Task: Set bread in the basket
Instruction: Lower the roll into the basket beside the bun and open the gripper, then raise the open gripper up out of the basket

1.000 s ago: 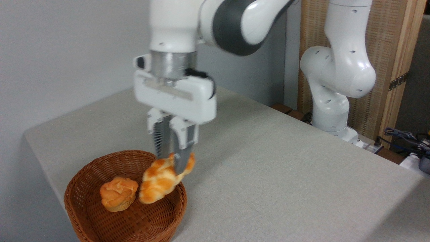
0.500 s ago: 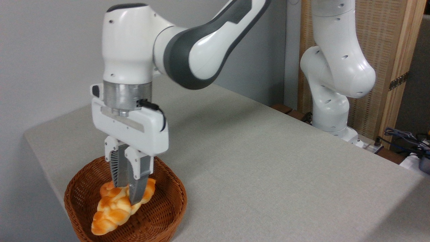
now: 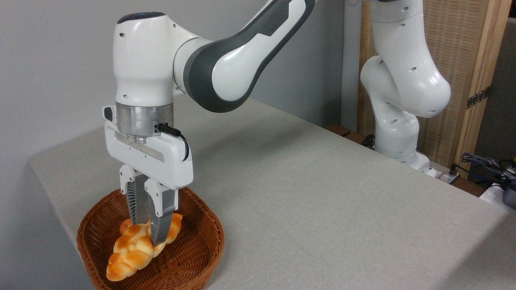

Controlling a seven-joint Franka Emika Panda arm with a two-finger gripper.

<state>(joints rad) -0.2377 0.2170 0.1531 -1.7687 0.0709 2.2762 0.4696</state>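
Observation:
The bread (image 3: 133,251), a braided golden-orange loaf with pale seams, hangs tilted inside the round brown wicker basket (image 3: 197,257) at the table's near left corner. Its tapered end points down toward the basket's front left. My gripper (image 3: 149,233) points straight down over the basket and is shut on the bread's upper end, one finger on each side. Whether the loaf's low tip touches the basket floor I cannot tell. The small round bun seen earlier in the basket is hidden behind the loaf and the fingers.
The grey cloth-covered table (image 3: 314,193) spreads to the right of the basket. The arm's white base (image 3: 399,133) stands at the table's far right edge before a wooden panel. Cables (image 3: 487,165) lie at the right. The table's left edge runs close to the basket.
My gripper has carried the bread from above the basket's right rim leftward and down into the basket. In the last half second it moved only slightly left and lower.

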